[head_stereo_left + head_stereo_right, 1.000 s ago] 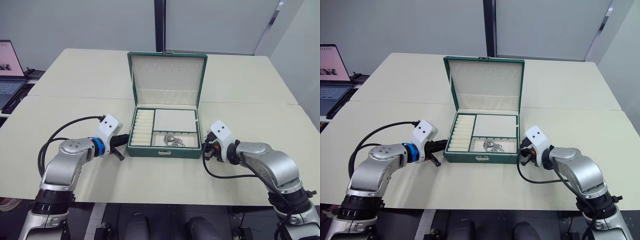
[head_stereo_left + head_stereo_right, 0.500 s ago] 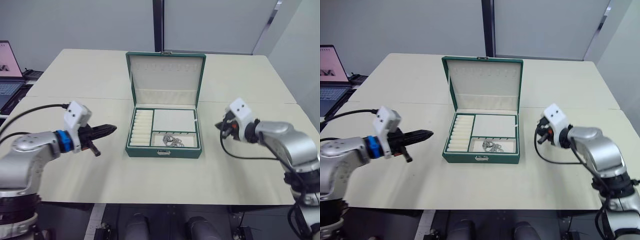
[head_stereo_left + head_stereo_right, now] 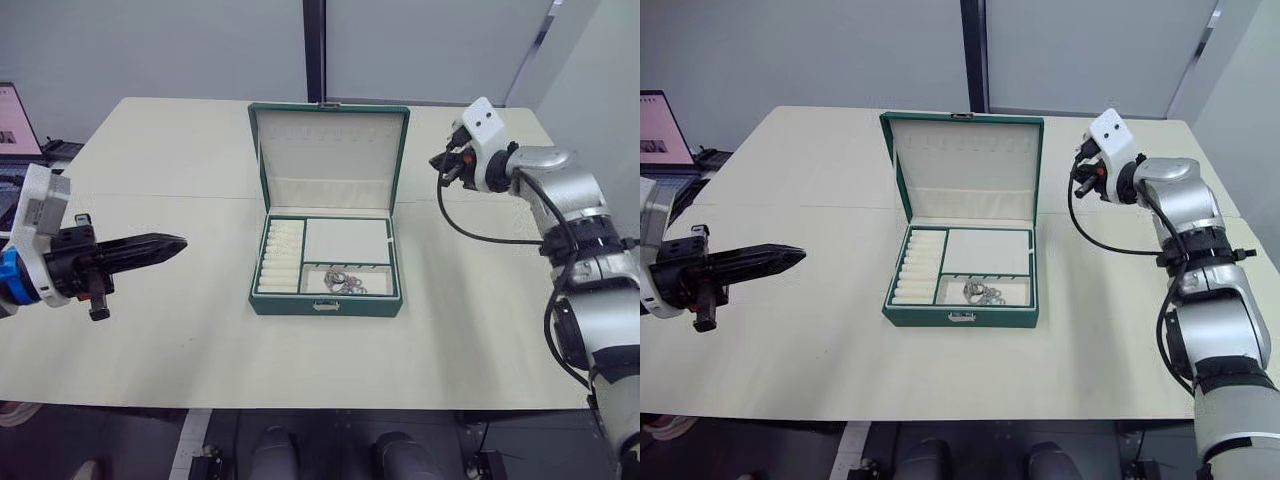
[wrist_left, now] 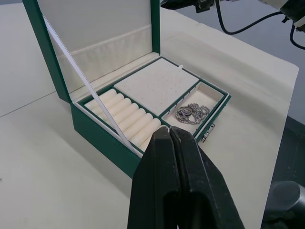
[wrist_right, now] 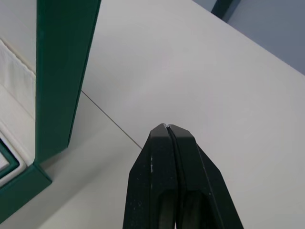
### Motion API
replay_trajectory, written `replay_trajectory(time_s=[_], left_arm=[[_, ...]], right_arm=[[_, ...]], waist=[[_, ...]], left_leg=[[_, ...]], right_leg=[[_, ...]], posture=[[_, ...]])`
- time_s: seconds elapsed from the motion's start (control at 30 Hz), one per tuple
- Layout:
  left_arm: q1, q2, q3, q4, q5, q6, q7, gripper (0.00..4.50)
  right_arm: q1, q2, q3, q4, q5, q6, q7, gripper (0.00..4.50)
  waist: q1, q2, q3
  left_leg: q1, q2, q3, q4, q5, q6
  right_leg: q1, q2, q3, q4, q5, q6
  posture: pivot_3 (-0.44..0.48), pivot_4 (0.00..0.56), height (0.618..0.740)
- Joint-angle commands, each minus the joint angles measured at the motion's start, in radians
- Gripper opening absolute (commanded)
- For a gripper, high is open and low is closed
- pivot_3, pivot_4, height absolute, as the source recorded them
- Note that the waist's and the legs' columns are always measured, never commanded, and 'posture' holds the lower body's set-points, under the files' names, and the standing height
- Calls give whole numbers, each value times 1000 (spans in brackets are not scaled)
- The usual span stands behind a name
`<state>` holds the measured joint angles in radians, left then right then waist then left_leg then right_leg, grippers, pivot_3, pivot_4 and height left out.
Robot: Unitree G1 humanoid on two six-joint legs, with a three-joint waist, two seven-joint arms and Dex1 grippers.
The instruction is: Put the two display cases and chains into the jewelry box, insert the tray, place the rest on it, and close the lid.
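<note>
The dark green jewelry box [image 3: 290, 302] stands open at the table's middle, its lid [image 3: 328, 150] upright. The tray [image 3: 347, 240] sits inside it, ring rolls on the left. A bunch of silvery chains [image 3: 345, 281] lies in the tray's front compartment. The display cases are out of view. My left gripper [image 3: 178, 242] is shut and empty, hovering well left of the box and pointing at it. My right gripper [image 3: 438, 162] is shut and empty, raised just right of the lid's upper right corner. From the left wrist, the shut tips [image 4: 169, 129] face the chains [image 4: 192, 113].
A laptop [image 3: 15, 115] sits at the far left edge. A seam crosses the table behind the box, where two tabletops meet. Bare tabletop surrounds the box on all sides, and the front edge lies close below it.
Both arms pulled away from the box's front corners. The left gripper swung out to the left. The right gripper rose and moved back beside the lid. The box and chains stayed put.
</note>
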<state>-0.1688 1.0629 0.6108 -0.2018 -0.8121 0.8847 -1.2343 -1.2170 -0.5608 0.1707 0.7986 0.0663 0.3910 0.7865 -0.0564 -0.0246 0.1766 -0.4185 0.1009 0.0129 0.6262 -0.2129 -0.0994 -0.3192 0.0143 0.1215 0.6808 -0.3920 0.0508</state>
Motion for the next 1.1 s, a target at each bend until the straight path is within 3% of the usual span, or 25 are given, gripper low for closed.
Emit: replay_trajectory(time_s=[0.03,0.3,0.67,0.9,1.1], left_arm=[[44,14,84,-44,-36,9,0,8],[138,21,177,-69,-66,11,-14,8],[140,5,155,-62,-74,-26,4,8],[109,17,105,-26,-60,-62,-8,8],[92,36,78,3,-53,-75,-28,8]], right_arm=[[-109,23,-31,154,-26,-128,5,18],[-256,92,-83,351,-35,-262,11,18],[-286,144,-149,334,-17,-267,102,18],[-188,95,-153,83,20,-153,236,18],[19,14,-152,-397,101,105,286,18]], waist=[[-6,0,0],[-20,1,1],[-28,2,1],[-27,3,2],[-24,3,2]], left_leg=[[0,0,0,0,0,0],[0,0,0,0,0,0],[1,1,0,0,0,0],[0,1,0,0,0,0],[0,1,-1,-1,0,0]], right_leg=[[0,0,0,0,0,0],[0,0,0,1,0,0],[1,0,-1,2,0,0],[0,0,-1,2,0,0],[1,0,-1,2,0,0]], posture=[[0,150,726],[0,150,726],[0,150,726],[0,150,726],[0,150,726]])
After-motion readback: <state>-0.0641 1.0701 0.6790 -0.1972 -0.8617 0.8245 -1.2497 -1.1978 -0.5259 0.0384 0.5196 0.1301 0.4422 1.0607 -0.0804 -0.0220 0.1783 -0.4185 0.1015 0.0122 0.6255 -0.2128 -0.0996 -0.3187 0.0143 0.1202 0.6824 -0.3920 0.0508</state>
